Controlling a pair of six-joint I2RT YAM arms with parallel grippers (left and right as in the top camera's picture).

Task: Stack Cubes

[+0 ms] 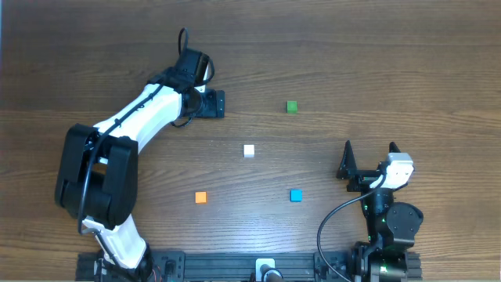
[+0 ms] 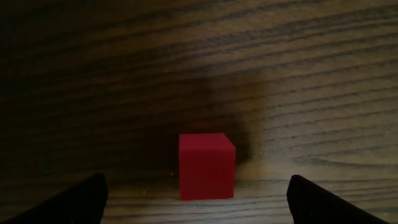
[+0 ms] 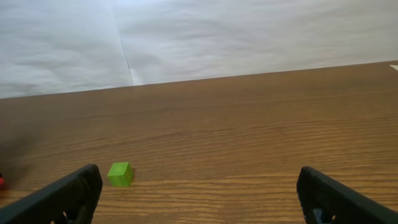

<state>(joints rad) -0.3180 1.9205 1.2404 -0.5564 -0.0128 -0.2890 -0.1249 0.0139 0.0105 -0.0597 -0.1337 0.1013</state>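
Note:
A red cube [image 2: 206,166] sits on the wooden table [image 1: 376,63], straddled by the open fingers of my left gripper [image 2: 196,186]. From above, that left gripper [image 1: 213,103] is low at the back left and covers the red cube. A green cube [image 1: 292,106] lies to its right, with a white cube [image 1: 249,150] near the middle. An orange cube [image 1: 201,197] and a blue cube [image 1: 296,195] rest nearer the front. My right gripper [image 1: 369,150] stands open at the right with nothing in it, facing the green cube [image 3: 120,173] from far off.
All the cubes lie apart from one another with bare wood between them. A white wall [image 3: 249,37] rises behind the table's far edge. Both arm bases stand along the front edge.

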